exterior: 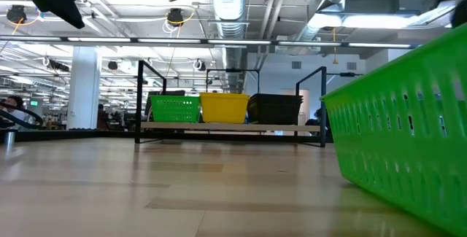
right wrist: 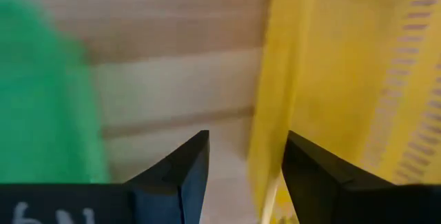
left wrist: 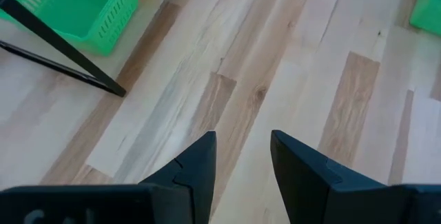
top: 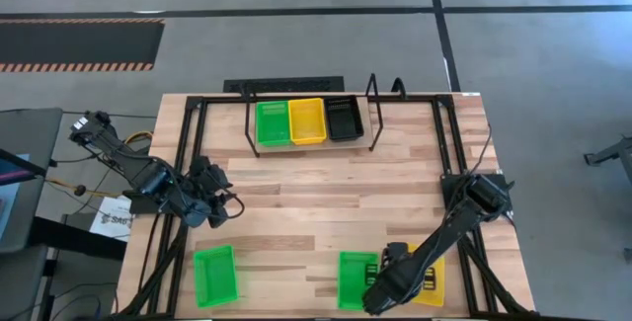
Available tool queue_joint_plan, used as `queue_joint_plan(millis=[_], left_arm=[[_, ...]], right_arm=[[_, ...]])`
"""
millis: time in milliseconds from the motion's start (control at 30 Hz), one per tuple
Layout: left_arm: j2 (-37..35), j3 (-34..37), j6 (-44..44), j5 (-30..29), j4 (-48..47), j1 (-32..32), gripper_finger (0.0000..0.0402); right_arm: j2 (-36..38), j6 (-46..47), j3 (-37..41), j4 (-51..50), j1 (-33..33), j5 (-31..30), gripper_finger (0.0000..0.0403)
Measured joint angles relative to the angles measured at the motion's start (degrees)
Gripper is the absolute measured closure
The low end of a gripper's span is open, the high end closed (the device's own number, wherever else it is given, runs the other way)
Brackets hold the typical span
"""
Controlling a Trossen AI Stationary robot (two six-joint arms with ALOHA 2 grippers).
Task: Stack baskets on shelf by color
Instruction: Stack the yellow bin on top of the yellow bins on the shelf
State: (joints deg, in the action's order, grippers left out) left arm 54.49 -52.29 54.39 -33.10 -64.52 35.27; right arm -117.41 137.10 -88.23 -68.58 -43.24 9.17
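We note the right gripper low at the table's near edge, fingers spread and holding nothing. It sits between the loose green basket and the loose yellow basket. In the right wrist view the yellow basket's near wall lies just off one fingertip. Its long axis runs near-to-far, toward the shelf. The left gripper, also spread, waits mid-table, farther off.
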Motion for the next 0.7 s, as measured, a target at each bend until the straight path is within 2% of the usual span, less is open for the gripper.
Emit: queue_joint_plan(millis=[233,467,567,700], left_arm=[[-0.01,0.0,-1.16,1.53,-0.01,0.01,0.0276],[-0.01,0.0,-0.89,1.36,-0.01,0.0,0.0276],[-0.01,0.0,-0.06,1.36,-0.01,0.01,0.0276],[0.0,0.0,0.75,1.19,-0.01,0.0,0.0276]], right_arm=[[-0.04,0.52,1.93,-0.75,-1.05,4.22,0.0213],[-0.02,-0.41,1.93,-1.23,-2.27,4.63,0.0229],[-0.02,-1.48,1.93,-0.73,-2.25,4.62,0.0262],[-0.02,-3.55,1.93,-0.77,-2.27,4.29,0.035]])
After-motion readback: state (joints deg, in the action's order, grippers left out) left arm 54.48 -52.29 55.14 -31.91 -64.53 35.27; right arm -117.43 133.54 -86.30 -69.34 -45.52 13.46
